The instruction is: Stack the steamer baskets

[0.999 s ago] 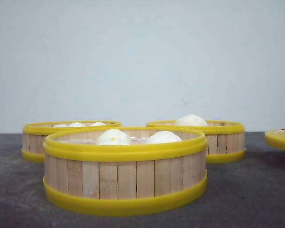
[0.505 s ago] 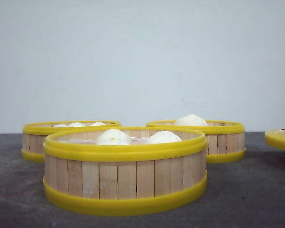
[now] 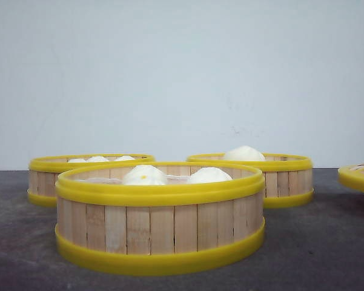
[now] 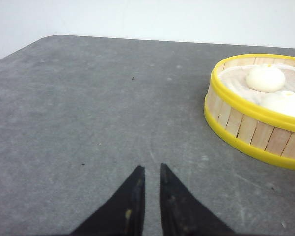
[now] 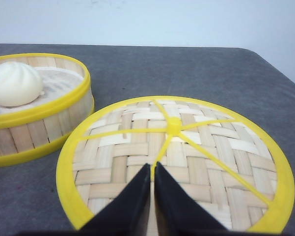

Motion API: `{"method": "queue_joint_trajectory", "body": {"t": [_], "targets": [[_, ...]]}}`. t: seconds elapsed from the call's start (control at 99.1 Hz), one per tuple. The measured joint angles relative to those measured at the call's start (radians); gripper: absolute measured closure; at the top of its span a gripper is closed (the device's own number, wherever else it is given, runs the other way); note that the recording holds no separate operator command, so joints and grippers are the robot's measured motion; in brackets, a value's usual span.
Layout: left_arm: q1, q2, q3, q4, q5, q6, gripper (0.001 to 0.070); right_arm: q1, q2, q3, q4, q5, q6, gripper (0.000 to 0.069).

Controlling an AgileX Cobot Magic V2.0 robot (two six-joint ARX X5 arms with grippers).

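Three steamer baskets with pale slat walls and yellow rims stand apart on the grey table, none on another. The nearest basket [image 3: 160, 224] holds two white buns. The back left basket [image 3: 48, 180] shows several buns, and the back right basket [image 3: 284, 180] [image 5: 34, 128] holds one. The left wrist view shows a basket [image 4: 257, 132] with buns off to one side of my left gripper [image 4: 151, 167], which is shut over bare table with only a thin slit between its fingers. My right gripper [image 5: 152, 164] is shut and empty, hovering over the woven lid [image 5: 186, 147]. Neither gripper appears in the front view.
The flat yellow-rimmed lid [image 3: 358, 177] lies at the right edge of the front view, beside the back right basket. A white wall rises behind the table. The table's rounded far corners show in both wrist views.
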Motion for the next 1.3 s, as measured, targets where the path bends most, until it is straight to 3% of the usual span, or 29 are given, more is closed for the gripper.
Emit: {"method": "queue_joint_trajectory", "body": {"t": [0.394,0.565,0.717,0.949,1.141,1.302], "targets": [[0.0,0.0,-0.002,0.007,0.0,-0.006,0.0682,0.0,0.0,0.0,0.0,0.0,0.002,0.0682],[0.0,0.0,-0.002,0.006,0.001,-0.121,0.0682,0.0,0.0,0.0,0.0,0.0,0.043,0.0682],[0.0,0.0,-0.002,0.006,0.005,-0.234,0.0682,0.0,0.0,0.0,0.0,0.0,0.181,0.0682],[0.0,0.0,-0.003,0.009,0.028,-0.34,0.0682,0.0,0.0,0.0,0.0,-0.005,0.341,0.0682],[0.0,0.0,0.001,0.031,0.04,-0.386,0.0684,0.0,0.0,0.004,0.023,-0.03,0.463,0.0682],[0.0,0.026,0.111,0.039,0.043,-0.413,0.0684,0.0,0.049,0.102,0.022,0.032,0.541,0.0682]]}}
